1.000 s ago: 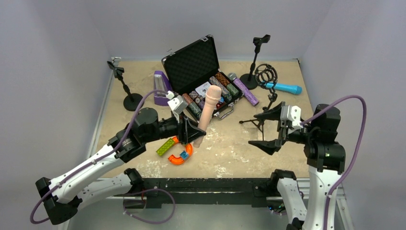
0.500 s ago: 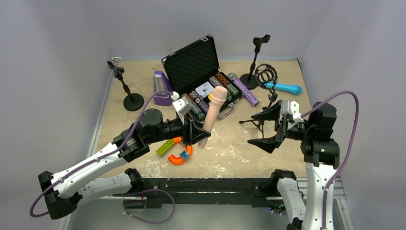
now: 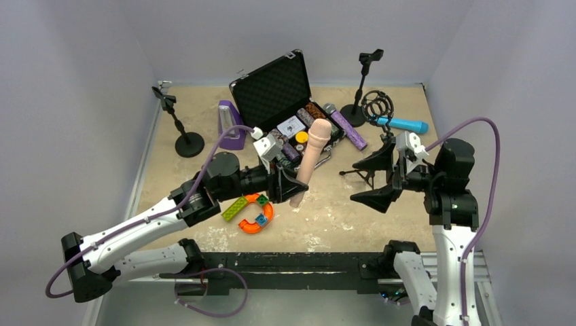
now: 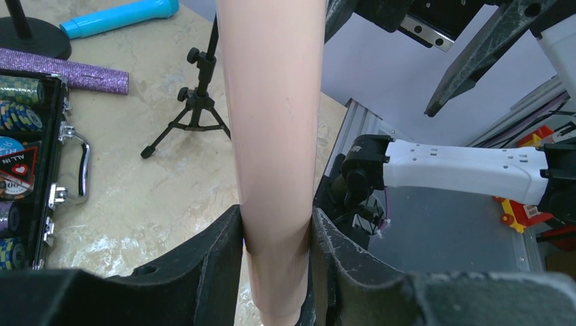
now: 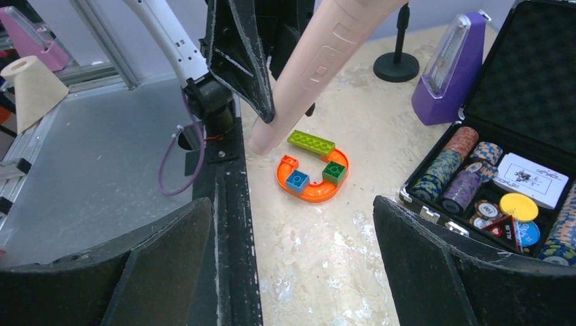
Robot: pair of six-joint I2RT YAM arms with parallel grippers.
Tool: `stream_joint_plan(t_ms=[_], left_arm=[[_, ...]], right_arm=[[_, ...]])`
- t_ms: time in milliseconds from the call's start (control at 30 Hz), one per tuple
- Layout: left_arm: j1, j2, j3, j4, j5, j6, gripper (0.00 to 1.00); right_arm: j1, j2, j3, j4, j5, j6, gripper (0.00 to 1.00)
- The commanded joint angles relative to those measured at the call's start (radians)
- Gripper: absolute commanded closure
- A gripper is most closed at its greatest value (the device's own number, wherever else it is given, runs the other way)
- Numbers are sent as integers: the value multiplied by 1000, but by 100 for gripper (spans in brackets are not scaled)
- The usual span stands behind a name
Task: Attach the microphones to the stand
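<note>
- Top external view — the left gripper [image 3: 293, 185] is clamped low on the pale pink microphone [image 3: 310, 157], which stands tilted in the air over the table [image 3: 204, 102]. With the head high above the grip, it could pivot or slide down between the jaws.
- Same view: the right gripper [image 3: 378, 179] hangs spread wide with nothing in it, close beside the tripod stand [image 3: 367, 174]. A careless reach could tip that light stand. The purple microphone [image 3: 348, 127] and the blue microphone [image 3: 405, 125] lie on the table near the far stand, not mounted.
- Left wrist view: the fingers [image 4: 217, 261] pinch the smooth pink shaft near its bottom end, with only a short length below them. So little purchase makes a slip likely if the arm swings or the shaft is pushed into a clip.
- Right wrist view: its fingers [image 5: 166, 272] stand far apart and empty — the pink shaft crosses above, its lower end over the orange toy [image 5: 312, 185]. A handover taken at a poor angle could lever the microphone free and drop it onto the toy or the chip case [image 5: 530, 75].
</note>
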Motion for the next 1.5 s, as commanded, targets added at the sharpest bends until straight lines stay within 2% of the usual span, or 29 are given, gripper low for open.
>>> stream_joint_plan(t_ms=[0, 367, 500, 700, 1000, 1100, 1267, 1367, 1467], left_arm=[[-9, 12, 56, 124, -33, 2, 100], [-19, 75, 95, 160, -94, -27, 100], [-29, 107, 124, 158, -105, -34, 100], [-61, 168, 184, 146, -115, -37, 100], [-100, 251, 258, 111, -124, -31, 100], [-105, 262, 266, 110, -124, -32, 100], [-109, 274, 277, 104, -120, -32, 100], [-111, 277, 283, 100, -109, -32, 100], [-114, 284, 288, 98, -92, -32, 100]], right_arm=[[31, 2, -11, 150, 30, 160, 8], [99, 23, -35, 470, 182, 570, 9], [162, 51, -34, 547, 270, 694, 10], [254, 118, 17, 599, 385, 765, 12], [270, 186, 93, 676, 418, 860, 14], [270, 185, 86, 698, 415, 890, 19], [273, 177, 33, 761, 381, 943, 34], [273, 177, 19, 769, 377, 947, 39], [275, 186, 18, 786, 376, 957, 52]])
